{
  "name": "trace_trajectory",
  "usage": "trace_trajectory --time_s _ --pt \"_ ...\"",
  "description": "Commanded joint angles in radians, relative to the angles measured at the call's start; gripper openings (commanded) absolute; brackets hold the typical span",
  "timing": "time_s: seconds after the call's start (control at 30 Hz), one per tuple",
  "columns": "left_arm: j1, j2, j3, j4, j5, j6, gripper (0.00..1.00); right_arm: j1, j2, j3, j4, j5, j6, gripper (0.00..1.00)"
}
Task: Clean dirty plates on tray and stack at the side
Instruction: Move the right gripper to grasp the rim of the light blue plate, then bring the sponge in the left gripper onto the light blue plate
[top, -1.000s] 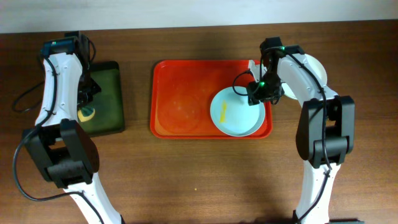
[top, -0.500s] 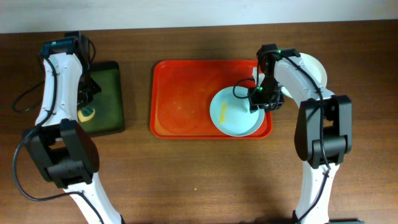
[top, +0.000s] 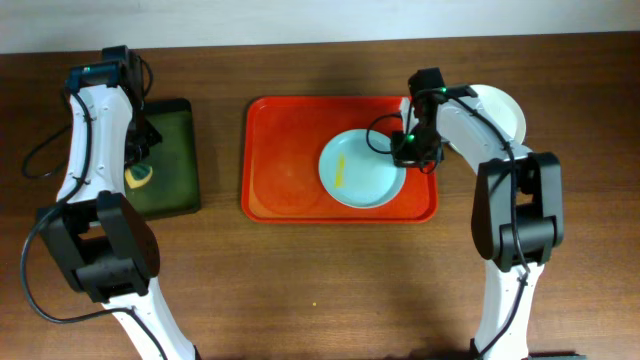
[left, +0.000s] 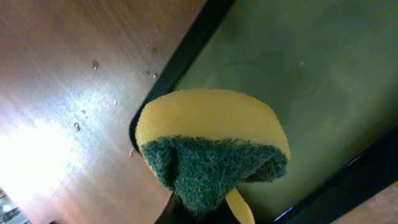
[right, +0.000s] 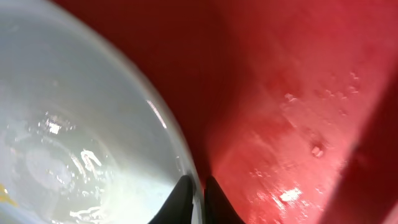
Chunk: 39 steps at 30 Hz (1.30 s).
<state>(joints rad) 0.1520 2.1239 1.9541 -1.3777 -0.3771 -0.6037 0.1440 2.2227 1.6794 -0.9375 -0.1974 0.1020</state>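
Your right fingers (right: 215, 194), pinching the mint plate (top: 358, 172) at its rim, have slid it inward on the tray (top: 285, 170); left fingers (top: 138, 165) clamp the sponge (left: 211, 143); scrubbing looks next.

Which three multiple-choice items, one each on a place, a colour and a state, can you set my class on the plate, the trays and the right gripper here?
1. Where does the mint-blue plate lie?
A. on the dark green tray
B. on the red-orange tray
C. on the bare table

2. What colour is the smear on it?
A. black
B. purple
C. yellow

3. How is the right gripper?
A. shut on the plate's rim
B. wide open above the table
C. holding a sponge

Answers: B, the tray's red floor shows all round the plate; C, the streak reads yellow from overhead; A, the right wrist view has the rim between the fingertips.
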Motion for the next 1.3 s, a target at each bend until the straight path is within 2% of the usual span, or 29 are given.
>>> trace_trajectory --time_s 0.0,0.1,0.3,0.47,0.67,0.83,1.0,1.17,1.27 --pt "0.004 -0.019 0.010 0.062 -0.003 -0.012 0.00 0.059 0.010 -0.019 0.047 -0.020 0.055 0.05" --pt "0.018 0.010 0.010 0.144 0.009 -0.012 0.00 0.095 0.010 -0.019 0.090 -0.020 0.072 0.05" --pt "0.035 0.137 0.010 0.261 0.243 0.052 0.00 0.157 0.010 -0.019 0.124 -0.019 0.072 0.04" --pt "0.047 0.243 0.010 0.320 0.240 0.064 0.00 0.169 0.010 -0.019 0.131 -0.016 0.072 0.05" --pt "0.079 0.285 0.018 0.307 0.243 0.110 0.00 0.169 0.010 -0.019 0.131 -0.016 0.072 0.05" --pt "0.107 0.229 0.146 0.185 0.261 0.137 0.00 0.170 0.010 -0.019 0.150 -0.016 0.072 0.05" --pt "0.110 0.128 0.196 0.150 0.460 0.260 0.00 0.170 0.010 -0.019 0.183 -0.016 0.127 0.05" --pt "0.068 0.133 0.177 0.078 0.824 0.509 0.00 0.171 0.010 -0.019 0.225 -0.016 0.151 0.05" --pt "-0.006 0.133 0.160 0.059 0.871 0.537 0.00 0.171 0.010 -0.019 0.243 -0.016 0.151 0.05"
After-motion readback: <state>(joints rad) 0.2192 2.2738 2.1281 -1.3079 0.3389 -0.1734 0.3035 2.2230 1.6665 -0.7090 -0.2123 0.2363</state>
